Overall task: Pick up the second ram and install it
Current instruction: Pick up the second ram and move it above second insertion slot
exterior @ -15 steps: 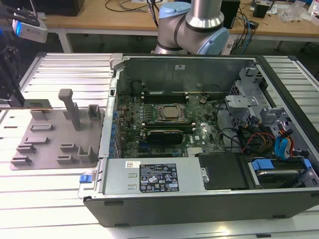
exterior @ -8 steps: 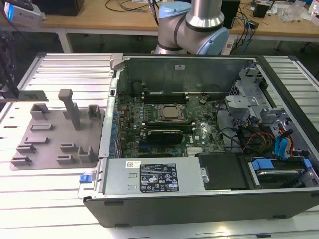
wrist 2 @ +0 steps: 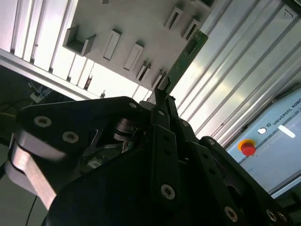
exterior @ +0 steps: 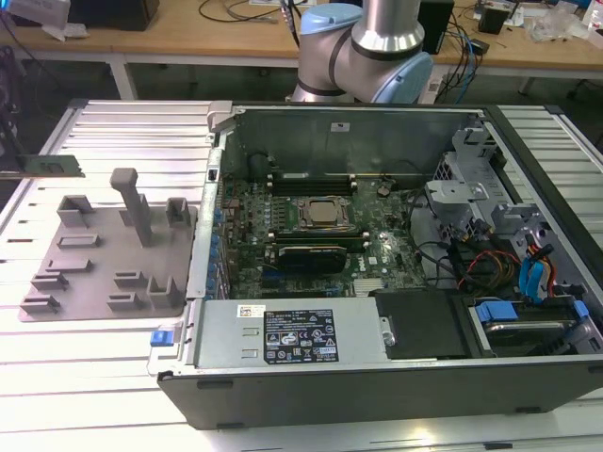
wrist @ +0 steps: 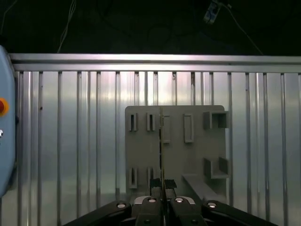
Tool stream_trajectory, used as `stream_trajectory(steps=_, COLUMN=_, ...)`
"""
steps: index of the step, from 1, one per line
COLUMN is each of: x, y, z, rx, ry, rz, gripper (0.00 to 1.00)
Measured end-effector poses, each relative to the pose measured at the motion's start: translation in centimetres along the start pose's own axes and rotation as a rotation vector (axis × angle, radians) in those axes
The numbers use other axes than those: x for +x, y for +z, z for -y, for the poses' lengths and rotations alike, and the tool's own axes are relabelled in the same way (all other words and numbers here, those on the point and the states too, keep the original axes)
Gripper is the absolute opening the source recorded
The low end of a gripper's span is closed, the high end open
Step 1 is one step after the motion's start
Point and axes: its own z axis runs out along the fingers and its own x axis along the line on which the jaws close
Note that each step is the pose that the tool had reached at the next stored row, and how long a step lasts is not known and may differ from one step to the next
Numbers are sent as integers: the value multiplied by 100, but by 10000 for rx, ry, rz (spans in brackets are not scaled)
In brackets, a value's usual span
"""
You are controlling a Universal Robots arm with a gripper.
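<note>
The second ram [exterior: 49, 168], a thin green stick, hangs level above the table at the exterior view's far left, beyond the grey holder tray [exterior: 94, 273]. My gripper [exterior: 8, 171] sits at that picture's edge, shut on one end of the stick. In the second wrist view the fingers [wrist 2: 162, 101] pinch the green stick [wrist 2: 186, 56], which juts out past them. The first wrist view looks down on the gripper [wrist: 162, 186], the stick edge-on [wrist: 161, 146], and the slotted tray [wrist: 141, 150] under it.
The open computer case [exterior: 396, 377] lies at the middle and right of the exterior view, with the CPU socket [exterior: 318, 215] and memory slots [exterior: 311, 179] on its board. A tall post [exterior: 132, 202] rises from the tray. The arm's base [exterior: 363, 47] stands behind the case.
</note>
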Motion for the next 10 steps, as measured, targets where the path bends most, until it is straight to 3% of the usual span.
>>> stream_trajectory(steps=5, x=-4, y=-137, z=-6, rx=0, ry=0, rz=13, gripper=11)
stream_trajectory(steps=8, x=-4, y=-147, z=-7, rx=0, ry=0, rz=41, gripper=11)
stream_trajectory(steps=10, x=-4, y=-151, z=83, rx=0, ry=-2, rz=41, gripper=11)
